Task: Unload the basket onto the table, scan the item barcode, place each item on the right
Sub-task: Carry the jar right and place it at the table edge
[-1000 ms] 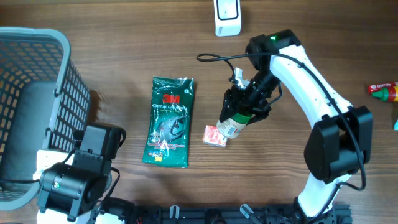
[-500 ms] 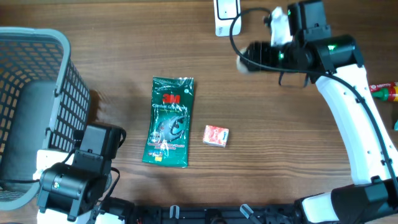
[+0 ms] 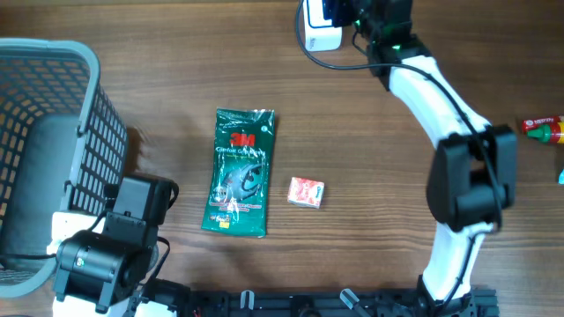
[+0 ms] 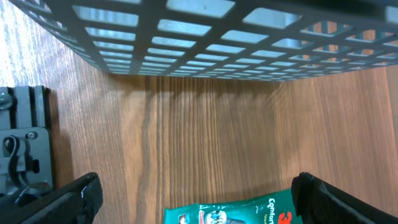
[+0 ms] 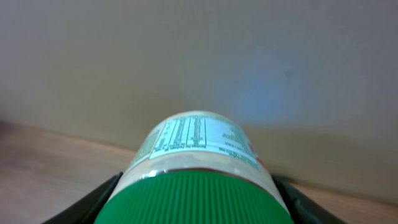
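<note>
Right arm [image 3: 441,97] is stretched long to the worktop's far edge, with the right pincer [image 3: 359,16] clamped on a green-lidded bottle [image 5: 198,140]. The bottle is held sideways, lid toward the wrist camera and printed label up, just beside the white scanner [image 3: 319,37] at that far edge. Left arm [image 3: 101,255] is folded at the near-left corner, left pincer [image 4: 196,186] spread wide with nothing in it, high over bare worktop [image 4: 205,137] between the grey basket [image 4: 199,37] wall and the green 3M packet [image 3: 240,172]; a small red-and-white box [image 3: 307,192] lies just beside the packet, mid-worktop.
</note>
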Tool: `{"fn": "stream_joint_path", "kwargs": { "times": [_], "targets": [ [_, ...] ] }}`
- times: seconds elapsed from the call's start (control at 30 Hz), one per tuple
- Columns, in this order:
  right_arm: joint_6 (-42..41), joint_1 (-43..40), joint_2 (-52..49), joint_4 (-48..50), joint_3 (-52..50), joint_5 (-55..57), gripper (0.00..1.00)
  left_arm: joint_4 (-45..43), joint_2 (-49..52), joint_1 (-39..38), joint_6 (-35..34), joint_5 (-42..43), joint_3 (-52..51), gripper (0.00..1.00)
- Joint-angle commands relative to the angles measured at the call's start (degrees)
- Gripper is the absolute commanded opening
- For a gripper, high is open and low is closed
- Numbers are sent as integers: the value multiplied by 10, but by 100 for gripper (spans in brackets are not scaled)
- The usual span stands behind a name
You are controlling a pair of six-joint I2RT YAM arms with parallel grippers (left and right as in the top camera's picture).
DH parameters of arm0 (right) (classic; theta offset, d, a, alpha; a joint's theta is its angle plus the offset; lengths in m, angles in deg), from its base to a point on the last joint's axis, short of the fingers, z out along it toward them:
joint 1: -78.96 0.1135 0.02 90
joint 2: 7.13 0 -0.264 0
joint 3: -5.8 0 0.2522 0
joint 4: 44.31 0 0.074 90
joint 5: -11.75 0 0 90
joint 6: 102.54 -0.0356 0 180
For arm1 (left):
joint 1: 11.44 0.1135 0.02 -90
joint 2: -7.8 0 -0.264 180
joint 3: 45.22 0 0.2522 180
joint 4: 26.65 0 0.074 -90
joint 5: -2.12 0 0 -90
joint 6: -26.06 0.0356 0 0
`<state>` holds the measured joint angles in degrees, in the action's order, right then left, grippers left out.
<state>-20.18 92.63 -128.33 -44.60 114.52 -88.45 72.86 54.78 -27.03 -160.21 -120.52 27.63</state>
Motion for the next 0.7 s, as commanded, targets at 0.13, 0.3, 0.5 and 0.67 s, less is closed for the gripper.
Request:
{"fn": "stream_joint_path", "kwargs": {
  "times": [0.13, 0.3, 0.5, 0.67],
  "targets": [
    [15, 3, -99, 173, 10, 56, 68, 0, -1, 3, 1, -6, 0, 100],
    [14, 2, -101, 173, 10, 67, 68, 0, -1, 3, 1, -6, 0, 100],
    [-44, -47, -22, 97, 15, 73, 66, 0, -1, 3, 1, -6, 0, 100],
    [-48, -157, 105, -175, 15, 169, 63, 0, -1, 3, 1, -6, 0, 100]
  ]
}}
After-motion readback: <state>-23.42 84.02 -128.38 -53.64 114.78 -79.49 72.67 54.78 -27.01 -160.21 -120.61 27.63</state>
